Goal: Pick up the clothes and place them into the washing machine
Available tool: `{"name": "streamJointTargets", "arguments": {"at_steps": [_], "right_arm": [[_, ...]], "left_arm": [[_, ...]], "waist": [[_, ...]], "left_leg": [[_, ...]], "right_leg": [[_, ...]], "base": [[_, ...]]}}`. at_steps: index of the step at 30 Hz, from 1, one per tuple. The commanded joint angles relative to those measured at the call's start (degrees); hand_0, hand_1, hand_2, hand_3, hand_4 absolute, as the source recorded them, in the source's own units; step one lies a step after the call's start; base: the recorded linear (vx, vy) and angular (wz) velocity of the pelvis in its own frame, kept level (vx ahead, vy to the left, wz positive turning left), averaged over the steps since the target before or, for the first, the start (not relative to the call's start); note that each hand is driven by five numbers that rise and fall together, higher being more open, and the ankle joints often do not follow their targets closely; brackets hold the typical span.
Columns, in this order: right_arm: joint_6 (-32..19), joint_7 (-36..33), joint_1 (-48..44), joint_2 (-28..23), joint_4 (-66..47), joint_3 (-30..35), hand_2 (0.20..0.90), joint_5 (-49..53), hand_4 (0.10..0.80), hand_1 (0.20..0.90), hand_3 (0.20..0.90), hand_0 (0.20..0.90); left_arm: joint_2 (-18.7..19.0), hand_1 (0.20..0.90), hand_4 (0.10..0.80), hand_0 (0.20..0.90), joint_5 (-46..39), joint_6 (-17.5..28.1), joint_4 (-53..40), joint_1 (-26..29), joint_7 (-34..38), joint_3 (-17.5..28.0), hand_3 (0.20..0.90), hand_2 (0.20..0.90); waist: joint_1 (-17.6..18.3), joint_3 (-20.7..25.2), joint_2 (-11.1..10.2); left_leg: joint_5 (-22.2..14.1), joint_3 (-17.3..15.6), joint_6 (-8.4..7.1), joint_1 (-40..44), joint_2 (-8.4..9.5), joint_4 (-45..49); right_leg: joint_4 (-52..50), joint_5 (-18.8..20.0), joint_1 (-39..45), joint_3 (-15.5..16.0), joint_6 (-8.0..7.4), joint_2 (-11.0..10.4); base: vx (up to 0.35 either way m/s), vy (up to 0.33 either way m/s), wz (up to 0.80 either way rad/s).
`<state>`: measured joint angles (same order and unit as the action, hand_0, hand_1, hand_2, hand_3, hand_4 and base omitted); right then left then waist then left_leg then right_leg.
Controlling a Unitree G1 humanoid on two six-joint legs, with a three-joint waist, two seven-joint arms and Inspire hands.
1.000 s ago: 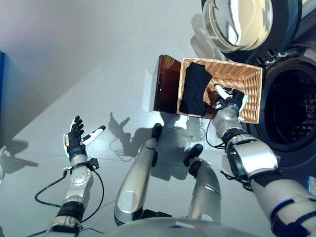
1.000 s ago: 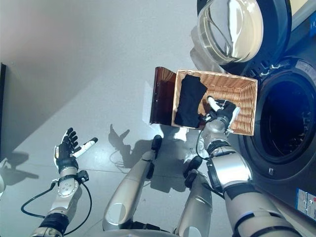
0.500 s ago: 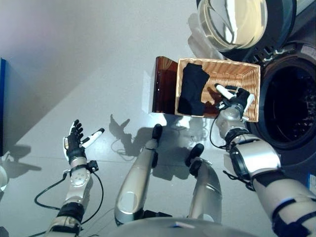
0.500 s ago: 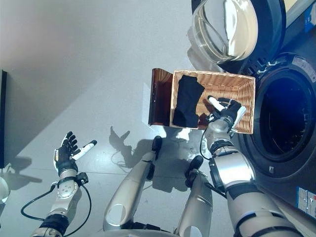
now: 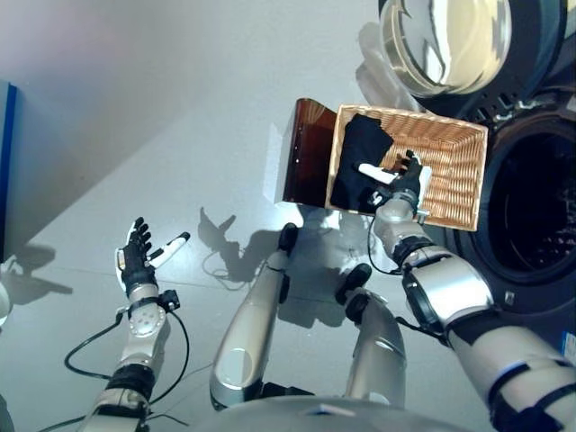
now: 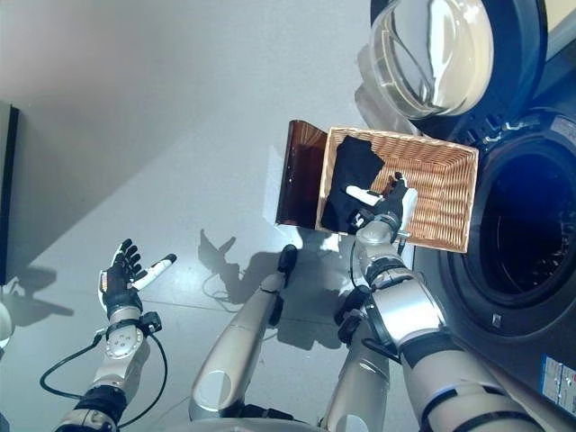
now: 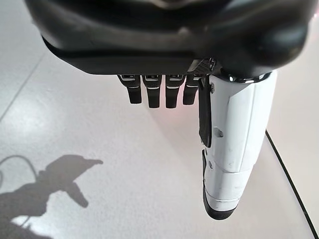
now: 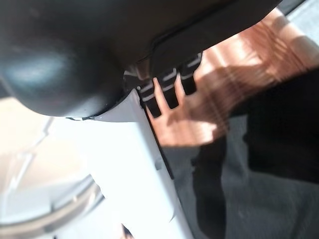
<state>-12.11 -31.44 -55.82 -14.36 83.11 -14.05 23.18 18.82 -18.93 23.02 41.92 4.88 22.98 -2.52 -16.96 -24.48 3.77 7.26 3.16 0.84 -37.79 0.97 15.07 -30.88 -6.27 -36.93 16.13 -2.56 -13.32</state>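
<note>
Nothing loaded yet: black clothes [image 5: 358, 162] lie in the basket [image 5: 454, 175] just beside my right hand [image 5: 402, 186], fingers relaxed and empty, washing machine [image 5: 540, 207] open beyond; left hand [image 5: 137, 261] idle, fingers spread.

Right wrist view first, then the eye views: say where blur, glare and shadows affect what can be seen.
Right wrist view: smeared and soft, the right hand open, its shadow falling across the wicker basket beside the black garment. Left eye view: bright glare on the washing machine door; hard arm shadows on the floor. Left wrist view: sharp, with the left hand open.
</note>
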Motion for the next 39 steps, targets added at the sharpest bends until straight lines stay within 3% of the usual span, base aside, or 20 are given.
{"name": "streamJointTargets", "arguments": {"at_steps": [1, 10, 22, 23, 24, 25, 26, 39], "right_arm": [[-2.3, -3.0, -2.4, 0.2, -1.2, -0.6, 0.9, -0.6, 0.8, 0.9, 0.9, 0.9], [-2.5, -2.8, -5.3, 1.8, -1.2, -0.9, 0.9, 1.5, 0.8, 0.9, 0.9, 0.9], [-1.4, -3.1, -6.2, 3.2, 0.3, -1.1, 0.9, 0.3, 0.8, 0.9, 0.9, 0.9], [-1.2, -3.0, -6.4, 3.1, 0.4, -1.0, 0.488, 0.2, 0.506, 0.488, 0.488, 0.488], [-1.1, -3.2, -6.5, 2.9, 0.6, -1.1, 0.315, -0.1, 0.382, 0.315, 0.315, 0.315], [-1.1, -3.2, -6.6, 2.8, 0.6, -1.0, 0.233, -0.1, 0.324, 0.233, 0.233, 0.233], [-1.1, -3.3, -6.6, 2.6, 0.5, -0.9, 0.2, -0.1, 0.3, 0.2, 0.2, 0.2], [-1.4, -3.8, -5.5, -0.7, -0.7, 0.5, 0.2, -0.1, 0.3, 0.2, 0.2, 0.2]], "left_arm": [[6.1, 0.9, 0.8, 0.9, 0.1, 3.8, 1.2, 0.9, 3.5, 4.7, 0.9, 0.9], [7.9, 0.9, 0.8, 0.9, 0.0, 3.3, 0.0, 4.9, 4.8, 5.4, 0.9, 0.9], [7.6, 0.9, 0.8, 0.9, 1.3, 2.1, -2.0, 5.0, 6.1, 6.2, 0.9, 0.9], [7.5, 0.9, 0.8, 0.9, 1.4, 2.1, -2.2, 4.7, 6.1, 6.3, 0.9, 0.9], [7.4, 0.9, 0.8, 0.9, 1.4, 2.1, -2.4, 4.5, 6.2, 6.4, 0.9, 0.9], [7.4, 0.9, 0.8, 0.9, 1.4, 2.1, -2.4, 4.3, 6.2, 6.4, 0.9, 0.9], [7.3, 0.9, 0.8, 0.9, 1.3, 2.2, -2.4, 4.2, 6.2, 6.4, 0.9, 0.9], [7.2, 0.9, 0.8, 0.9, 0.5, 2.7, 1.6, 4.1, 5.3, 5.5, 0.9, 0.9]], "waist": [[-2.0, -1.2, -3.1], [-5.0, -4.3, -6.0], [-6.5, -5.3, -5.8], [-6.4, -5.3, -5.7], [-6.2, -5.3, -5.5], [-6.1, -5.3, -5.4], [-6.0, -5.3, -5.3], [-4.0, -5.3, -3.5]], "left_leg": [[-7.7, -1.9, -0.89, -3.0, 2.98, 4.6], [-7.9, 0.5, -1.44, -6.9, 3.35, 6.8], [-7.8, 1.6, -1.49, -8.1, 3.82, 6.7], [-7.8, 1.7, -1.44, -8.0, 3.74, 6.7], [-7.9, 1.6, -1.35, -7.9, 3.77, 6.7], [-7.9, 1.5, -1.3, -7.8, 3.79, 6.7], [-8.0, 1.5, -1.25, -7.8, 3.77, 6.6], [-7.9, 0.1, -1.13, -6.6, 3.45, 6.9]], "right_leg": [[5.2, 1.6, 1.3, 1.9, 0.3, 1.2], [2.3, -0.5, -0.6, 5.2, 0.78, 0.9], [0.8, -1.8, -1.4, 6.9, 1.2, 0.6], [0.7, -1.9, -1.4, 6.8, 1.23, 0.6], [0.7, -1.8, -1.5, 6.7, 1.23, 0.6], [0.7, -1.8, -1.5, 6.6, 1.28, 0.6], [0.8, -1.8, -1.5, 6.4, 1.31, 0.6], [0.3, -1.7, -1.3, 4.7, 1.63, 0.4]], "base": [[0.03, -0.062, 0.28], [0.026, -0.059, 0.24], [0.024, -0.002, 0.11], [0.0, 0.0, 0.0], [0.0, 0.0, 0.0], [0.0, 0.0, 0.0], [0.0, 0.0, 0.0], [-0.017, 0.005, -0.04]]}}
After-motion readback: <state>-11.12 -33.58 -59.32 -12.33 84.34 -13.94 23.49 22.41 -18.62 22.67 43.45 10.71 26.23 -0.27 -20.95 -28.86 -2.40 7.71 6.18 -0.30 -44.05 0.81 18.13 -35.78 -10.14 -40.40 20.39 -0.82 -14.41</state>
